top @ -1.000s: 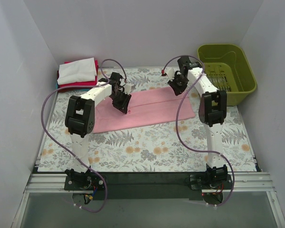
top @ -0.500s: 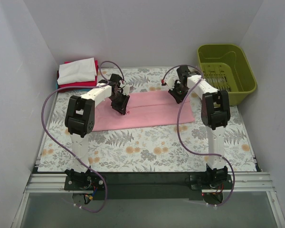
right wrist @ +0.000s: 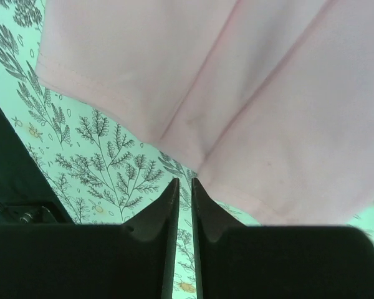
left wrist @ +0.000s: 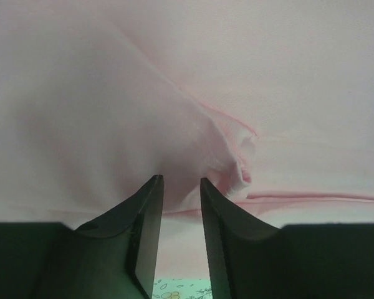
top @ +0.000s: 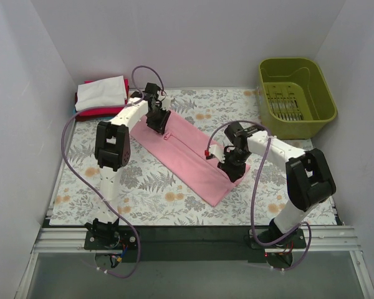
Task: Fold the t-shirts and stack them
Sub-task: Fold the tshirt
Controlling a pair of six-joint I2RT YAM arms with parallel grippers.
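R gripper pinches pink tee.

On surface: folded shirt diagonal at centre; shirt stack far left corner; basket far right corner

From above, the left gripper covers its own fingertips at the far-left end of the pink t-shirt — on its wrist camera the shirt runs off three edges, and I can't tell whether cloth is pinched between the fingers. Left of that end, the white t-shirt hides most of the red t-shirt; the teal t-shirt is a sliver.
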